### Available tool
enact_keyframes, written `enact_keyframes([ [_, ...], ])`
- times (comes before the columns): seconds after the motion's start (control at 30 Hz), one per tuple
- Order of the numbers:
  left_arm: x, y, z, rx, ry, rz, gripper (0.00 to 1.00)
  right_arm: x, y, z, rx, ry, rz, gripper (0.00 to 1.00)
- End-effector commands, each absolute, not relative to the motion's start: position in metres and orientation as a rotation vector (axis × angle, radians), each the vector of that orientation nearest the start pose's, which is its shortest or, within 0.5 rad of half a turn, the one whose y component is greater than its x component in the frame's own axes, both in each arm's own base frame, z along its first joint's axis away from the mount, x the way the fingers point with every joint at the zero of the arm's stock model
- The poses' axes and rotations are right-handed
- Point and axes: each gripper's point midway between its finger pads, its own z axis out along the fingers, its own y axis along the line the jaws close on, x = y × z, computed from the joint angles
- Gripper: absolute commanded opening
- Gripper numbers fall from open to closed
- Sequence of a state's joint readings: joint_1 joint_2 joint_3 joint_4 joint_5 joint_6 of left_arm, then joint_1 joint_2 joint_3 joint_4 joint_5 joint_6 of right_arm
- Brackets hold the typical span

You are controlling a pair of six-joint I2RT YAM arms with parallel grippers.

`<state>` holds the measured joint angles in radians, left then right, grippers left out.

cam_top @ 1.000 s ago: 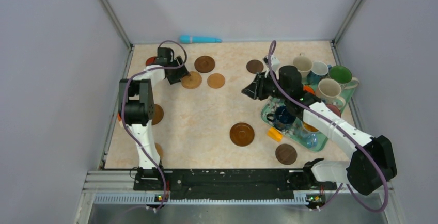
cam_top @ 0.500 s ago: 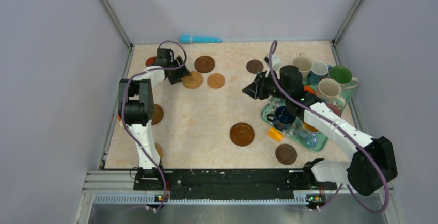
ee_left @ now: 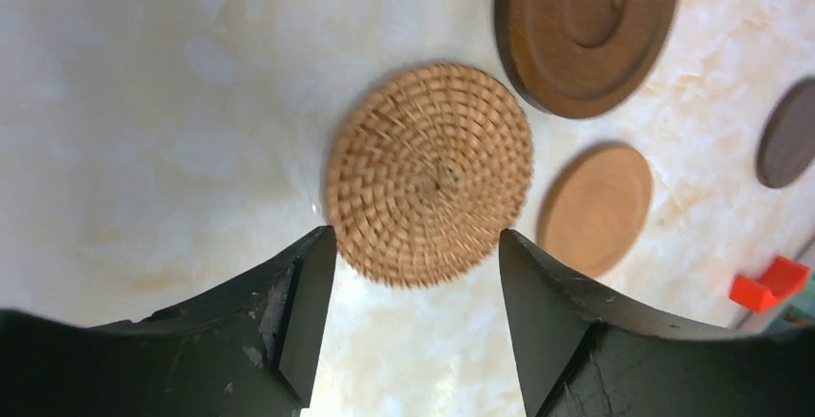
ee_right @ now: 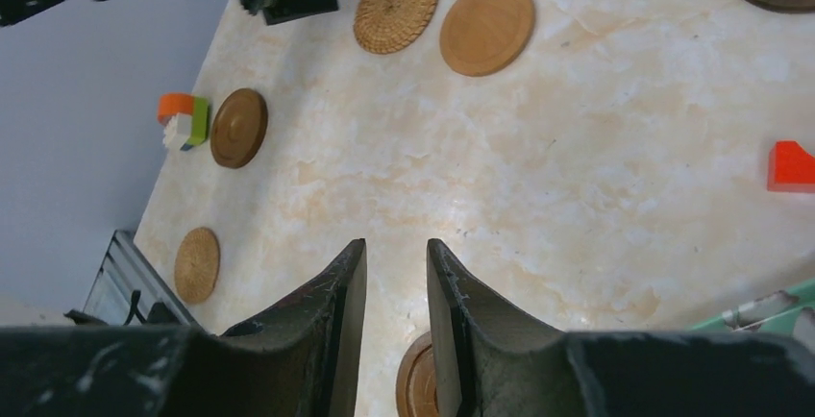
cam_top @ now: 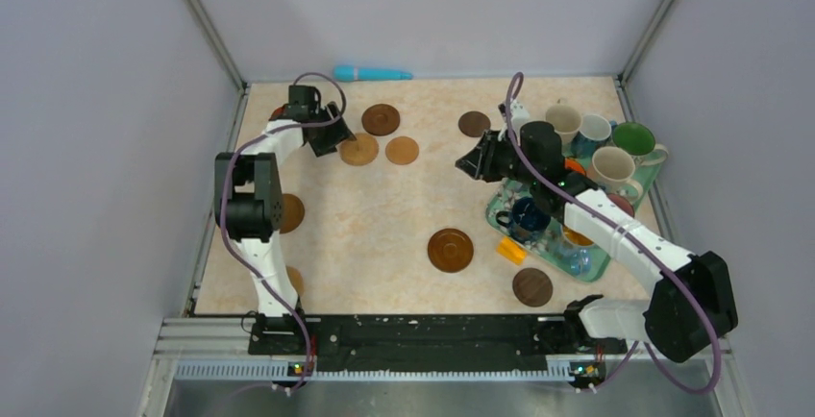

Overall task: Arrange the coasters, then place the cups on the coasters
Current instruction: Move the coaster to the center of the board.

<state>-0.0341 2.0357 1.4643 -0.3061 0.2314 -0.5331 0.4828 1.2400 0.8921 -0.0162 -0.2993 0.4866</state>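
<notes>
On cream marbled tabletop (cam_top: 384, 215) between grey walls (cam_top: 96, 148): left claw (ee_left: 413, 239) apart by woven coaster (ee_left: 430, 172); right claw (ee_right: 395, 249) narrowly apart, empty.

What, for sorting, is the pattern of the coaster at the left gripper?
Woven tan coaster; left wrist view.

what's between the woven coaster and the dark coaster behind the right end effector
A plain tan coaster, close beside the woven coaster; then bare table up to the dark coaster. Seen in the top view.
</notes>
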Motion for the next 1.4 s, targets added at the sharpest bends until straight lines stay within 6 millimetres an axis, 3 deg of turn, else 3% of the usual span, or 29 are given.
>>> enact_keyframes([
  [0.0, 0.498, -0.082, 0.155, -0.449, 2.304, -0.573, 0.69, 0.341, 0.230, 0.221, -0.015, 2.035, 0.827, 0.29],
  [0.13, 0.477, -0.089, 0.201, -0.392, 2.260, -0.593, 0.73, 0.359, 0.214, 0.209, 0.155, 2.070, 0.717, 0.30],
  [0.27, 0.447, -0.095, 0.233, -0.285, 2.244, -0.535, 0.76, 0.376, 0.204, 0.197, 0.226, 2.082, 0.629, 0.30],
  [0.4, 0.402, -0.113, 0.256, -0.139, 2.235, -0.478, 0.81, 0.395, 0.209, 0.195, 0.172, 2.054, 0.600, 0.30],
  [0.5, 0.367, -0.131, 0.266, -0.034, 2.220, -0.509, 0.98, 0.410, 0.219, 0.195, 0.067, 2.020, 0.609, 0.26],
  [0.53, 0.354, -0.134, 0.273, -0.007, 2.204, -0.508, 0.99, 0.417, 0.219, 0.193, 0.061, 2.008, 0.594, 0.24],
  [0.67, 0.317, -0.136, 0.270, 0.035, 2.174, -0.507, 0.99, 0.449, 0.212, 0.183, 0.105, 2.004, 0.508, 0.09],
  [0.77, 0.298, -0.122, 0.265, 0.011, 2.123, -0.445, 0.99, 0.471, 0.212, 0.169, 0.110, 2.015, 0.482, 0.00],
  [0.87, 0.284, -0.111, 0.261, 0.003, 2.027, -0.381, 0.99, 0.495, 0.208, 0.163, 0.130, 2.002, 0.457, 0.00],
  [1.1, 0.272, -0.089, 0.273, -0.073, 1.850, -0.310, 0.99, 0.533, 0.204, 0.128, 0.112, 2.058, 0.408, 0.00],
  [1.37, 0.276, -0.092, 0.260, -0.061, 1.932, -0.289, 0.99, 0.566, 0.197, 0.082, 0.200, 2.130, 0.387, 0.00],
])
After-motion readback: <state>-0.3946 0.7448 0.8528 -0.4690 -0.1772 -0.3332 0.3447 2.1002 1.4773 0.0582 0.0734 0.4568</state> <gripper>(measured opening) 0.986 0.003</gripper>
